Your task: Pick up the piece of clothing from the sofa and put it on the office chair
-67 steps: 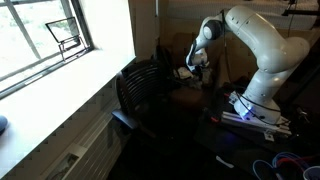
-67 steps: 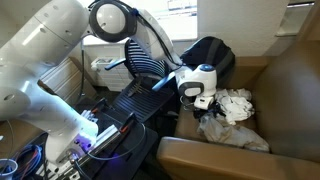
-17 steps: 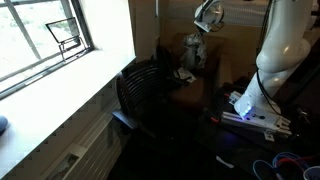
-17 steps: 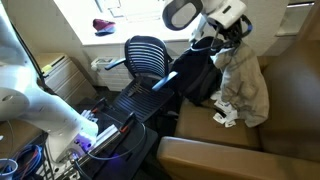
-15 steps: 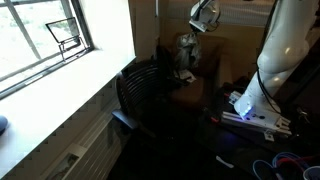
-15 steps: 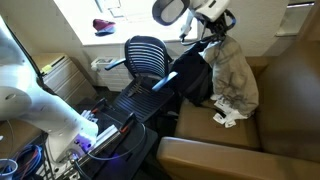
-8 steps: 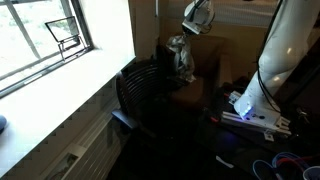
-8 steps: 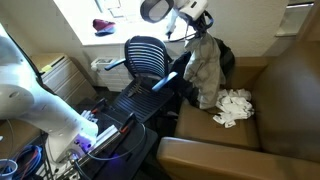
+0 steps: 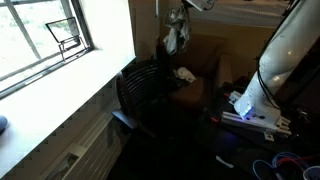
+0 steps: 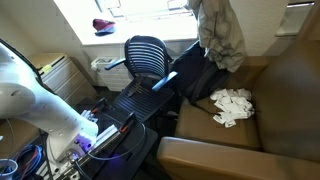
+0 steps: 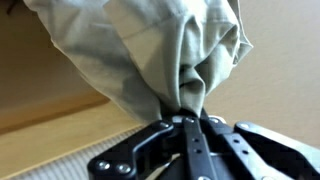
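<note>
A grey-beige piece of clothing [image 10: 217, 35] hangs in the air above the brown sofa [image 10: 285, 95], lifted clear of the seat. In an exterior view it dangles at the top centre as a grey bundle [image 9: 177, 35] under the arm. My gripper [image 11: 188, 124] is shut on a bunched fold of the clothing [image 11: 150, 50], which fills the wrist view. In both exterior views the gripper itself is at or past the top edge. The black mesh office chair [image 10: 148, 58] stands to the left of the sofa, below and left of the hanging cloth; it also shows as the dark office chair [image 9: 138, 92].
A white crumpled cloth [image 10: 230, 105] lies on the sofa seat. A black bag [image 10: 195, 75] leans between chair and sofa. The robot base [image 9: 255, 105] with cables stands beside the sofa. A window sill [image 9: 50, 100] runs behind the chair.
The arm has risen and swung toward the chair side, carrying the clothing higher; the cloth left the sofa seat and now hangs near the frame's top.
</note>
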`<state>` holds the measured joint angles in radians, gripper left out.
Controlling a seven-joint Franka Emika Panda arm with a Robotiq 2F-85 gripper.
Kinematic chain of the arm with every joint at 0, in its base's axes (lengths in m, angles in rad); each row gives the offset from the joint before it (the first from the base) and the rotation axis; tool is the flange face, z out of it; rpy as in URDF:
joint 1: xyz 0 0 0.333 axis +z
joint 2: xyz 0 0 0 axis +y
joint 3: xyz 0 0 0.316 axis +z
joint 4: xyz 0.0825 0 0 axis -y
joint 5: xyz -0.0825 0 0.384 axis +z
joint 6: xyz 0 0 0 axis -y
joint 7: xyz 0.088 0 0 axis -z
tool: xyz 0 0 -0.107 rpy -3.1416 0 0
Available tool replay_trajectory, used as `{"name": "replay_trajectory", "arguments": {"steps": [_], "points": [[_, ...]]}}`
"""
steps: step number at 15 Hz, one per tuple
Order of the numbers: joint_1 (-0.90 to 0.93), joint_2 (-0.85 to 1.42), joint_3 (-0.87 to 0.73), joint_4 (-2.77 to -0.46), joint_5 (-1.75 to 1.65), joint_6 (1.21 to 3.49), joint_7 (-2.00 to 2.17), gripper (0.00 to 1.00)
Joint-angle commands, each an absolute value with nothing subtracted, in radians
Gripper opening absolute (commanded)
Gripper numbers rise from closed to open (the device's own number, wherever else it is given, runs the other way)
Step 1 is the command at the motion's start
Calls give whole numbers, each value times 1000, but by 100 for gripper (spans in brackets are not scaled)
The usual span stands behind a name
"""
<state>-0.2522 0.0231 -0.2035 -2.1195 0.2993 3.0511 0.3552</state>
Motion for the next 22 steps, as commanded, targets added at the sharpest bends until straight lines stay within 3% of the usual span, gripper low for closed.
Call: {"name": "replay_trajectory", "arguments": {"steps": [1,6,10,11,22], "points": [[-218,-177,-191,-2175,248,3032,256,1],[-23,-386,-129,-2272,325,3069,194,1],[283,-476,-142,-2422,453,3169,168,1],[160,-425,-112,-2322,389,3094,222,4],[648,-397,-208,-2503,700,3151,306,1]]}}
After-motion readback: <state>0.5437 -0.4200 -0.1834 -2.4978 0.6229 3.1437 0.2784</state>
